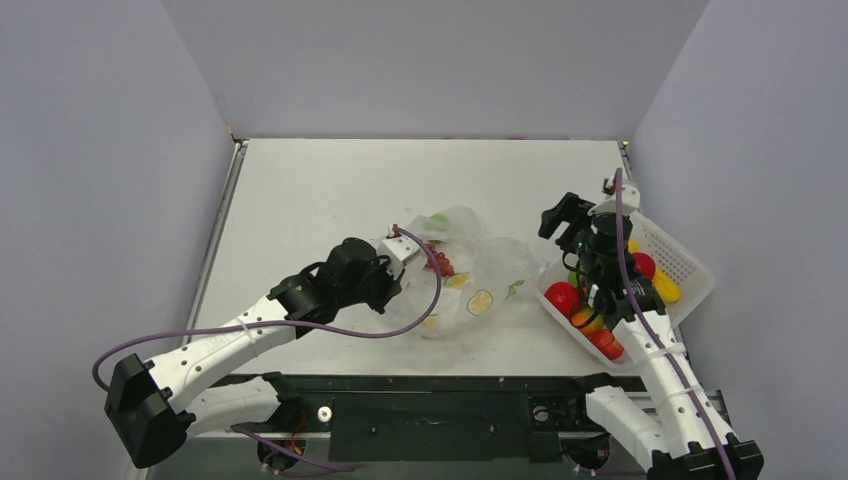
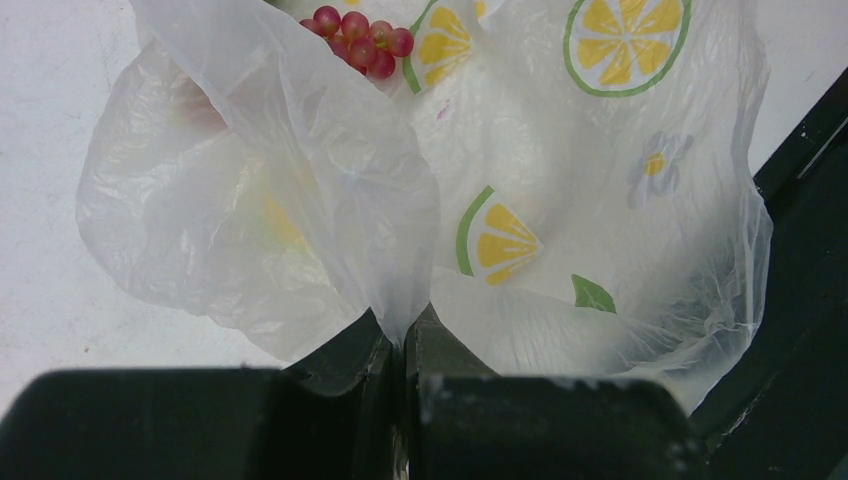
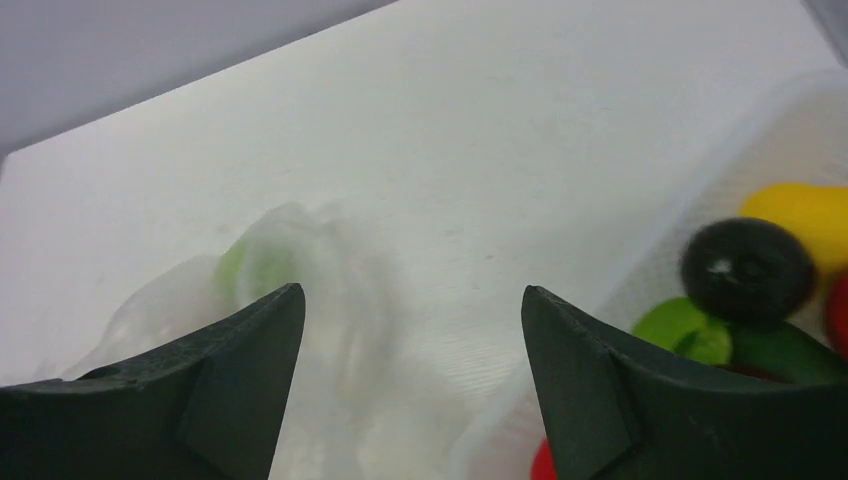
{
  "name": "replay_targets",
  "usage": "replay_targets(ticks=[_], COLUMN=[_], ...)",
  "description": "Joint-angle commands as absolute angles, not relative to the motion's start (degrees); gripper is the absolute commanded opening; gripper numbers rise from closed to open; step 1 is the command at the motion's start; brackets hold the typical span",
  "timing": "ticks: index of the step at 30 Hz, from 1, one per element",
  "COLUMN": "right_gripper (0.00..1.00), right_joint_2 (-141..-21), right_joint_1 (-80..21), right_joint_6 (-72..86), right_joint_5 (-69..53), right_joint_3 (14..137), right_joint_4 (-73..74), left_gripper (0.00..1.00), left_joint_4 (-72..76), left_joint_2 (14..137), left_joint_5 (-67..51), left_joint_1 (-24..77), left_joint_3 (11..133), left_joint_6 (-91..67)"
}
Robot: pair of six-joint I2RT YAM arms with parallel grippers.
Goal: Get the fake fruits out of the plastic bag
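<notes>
The plastic bag (image 1: 487, 283) lies crumpled mid-table, clear film printed with citrus slices. My left gripper (image 1: 403, 262) is at its left edge, shut on a pinched fold of the bag (image 2: 405, 300). A bunch of small red toy grapes (image 2: 358, 38) lies in the bag's mouth beyond the fold and shows in the top view (image 1: 438, 262). My right gripper (image 1: 592, 288) hangs open and empty over the left rim of the white basket (image 1: 690, 262). In the right wrist view (image 3: 410, 300) its jaws stand wide apart, with the bag (image 3: 265, 275) blurred to the left.
The white perforated basket at the right holds toy fruits: red (image 1: 562, 297), yellow (image 1: 666, 289), orange (image 1: 585, 320), dark maroon (image 3: 748, 268), lime green (image 3: 688, 328). Grey walls close in the table on three sides. The black front rail (image 2: 800, 250) lies just in front of the bag.
</notes>
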State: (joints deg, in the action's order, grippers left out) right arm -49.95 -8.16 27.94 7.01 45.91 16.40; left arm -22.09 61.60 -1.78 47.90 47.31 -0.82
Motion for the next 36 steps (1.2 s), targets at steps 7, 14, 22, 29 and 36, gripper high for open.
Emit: replay_targets(ticks=[7,14,22,29,36], right_gripper=[0.69,0.54,0.45,0.5,0.58], right_joint_2=[-48.23,-56.25,-68.67,-77.43,-87.91], right_joint_1=[-38.43,-49.76,-54.19,-54.23,-54.23], right_joint_6=[19.76,22.39,26.63,27.13,24.63], right_joint_5=[3.17,8.49,16.24,24.47,25.39], right_joint_3=[47.86,43.58,38.72,37.86,39.05], right_joint_4=[6.51,1.71,-6.45,-17.33,-29.08], left_gripper=[0.0,0.0,0.0,0.0,0.0], left_joint_4=[-21.23,-21.28,-21.23,-21.46,-21.51], left_joint_2=[61.14,60.98,61.17,61.48,60.98], left_joint_5=[-2.13,-2.01,-1.66,-1.69,-1.52], left_joint_1=[48.09,48.08,48.1,48.08,48.11], left_joint_3=[50.11,50.2,50.11,50.28,50.09], left_joint_6=[-0.29,-0.36,-0.3,-0.34,-0.37])
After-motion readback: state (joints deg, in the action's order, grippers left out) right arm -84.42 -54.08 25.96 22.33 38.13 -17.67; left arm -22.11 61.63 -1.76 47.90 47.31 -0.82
